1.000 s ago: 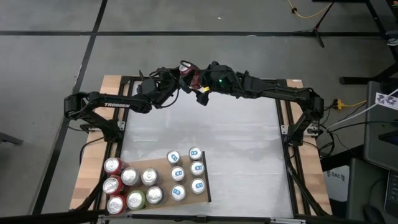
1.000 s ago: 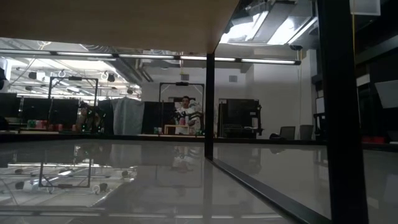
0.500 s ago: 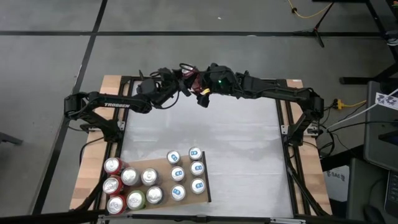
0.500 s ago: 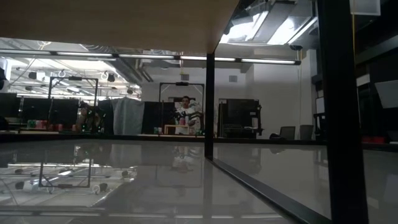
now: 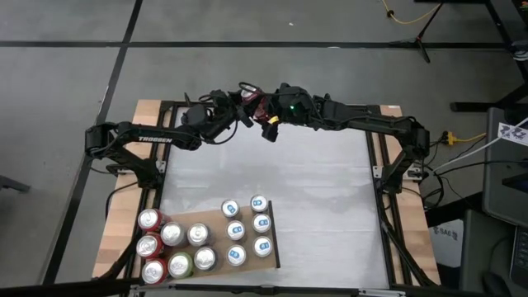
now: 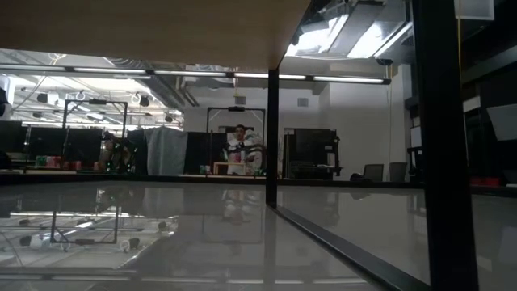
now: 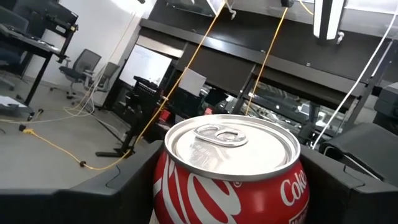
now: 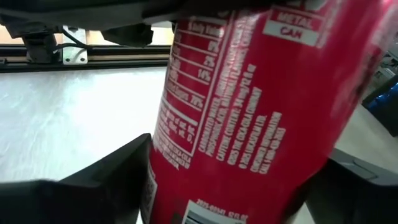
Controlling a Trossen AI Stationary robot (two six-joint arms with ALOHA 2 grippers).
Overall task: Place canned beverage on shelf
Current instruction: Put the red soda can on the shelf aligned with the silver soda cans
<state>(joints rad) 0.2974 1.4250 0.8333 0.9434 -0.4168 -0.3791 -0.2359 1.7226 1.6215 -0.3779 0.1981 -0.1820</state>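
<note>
At the table's far edge, I have the red can (image 7: pixel 230 168) aloft between both arms. The left gripper (image 5: pixel 239 110) is clamped on it; the right gripper (image 5: pixel 262 111) has its fingers around the body, whether tight I cannot tell, probably a handover. The shelf (image 5: pixel 216 216), at the near-left corner, is crowded with cans (image 5: pixel 200 244); the bare table (image 5: pixel 322 198) between gives clear travel.
</note>
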